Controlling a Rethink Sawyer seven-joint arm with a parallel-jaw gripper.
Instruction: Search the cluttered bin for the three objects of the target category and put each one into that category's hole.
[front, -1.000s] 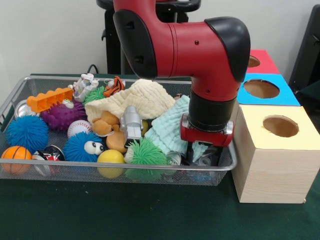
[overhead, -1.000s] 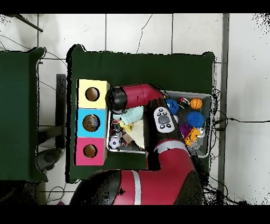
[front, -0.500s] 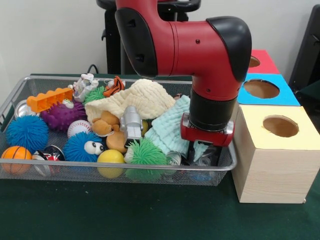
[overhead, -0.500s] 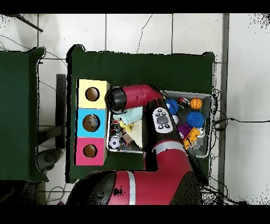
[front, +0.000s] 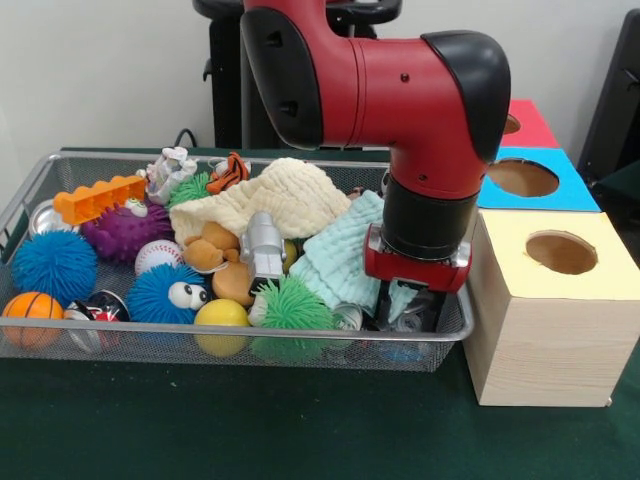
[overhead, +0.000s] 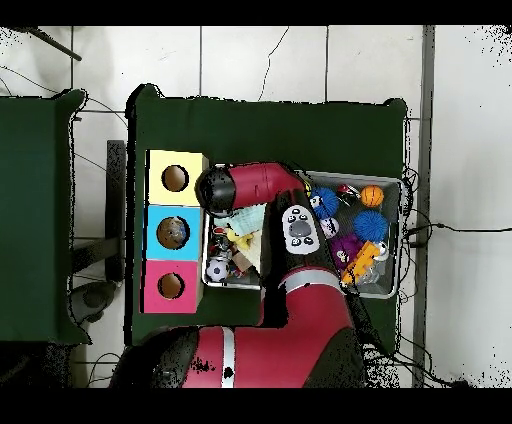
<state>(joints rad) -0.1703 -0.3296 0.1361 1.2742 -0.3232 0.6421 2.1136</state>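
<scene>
Hardly moved vs 1 s ago, hand (front: 409, 312) low in bin (front: 240, 340), grip state prob. hidden.

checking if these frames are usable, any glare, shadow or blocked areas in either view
Front view: soft even light, no glare, but the red and black arm hides the wire mesh bin's right end. Overhead view: the arm covers the bin's middle.

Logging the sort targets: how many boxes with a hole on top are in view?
3, in a row beside the bin: yellow box nearest the camera, blue box behind it, red box farthest. None looks hidden.
</scene>
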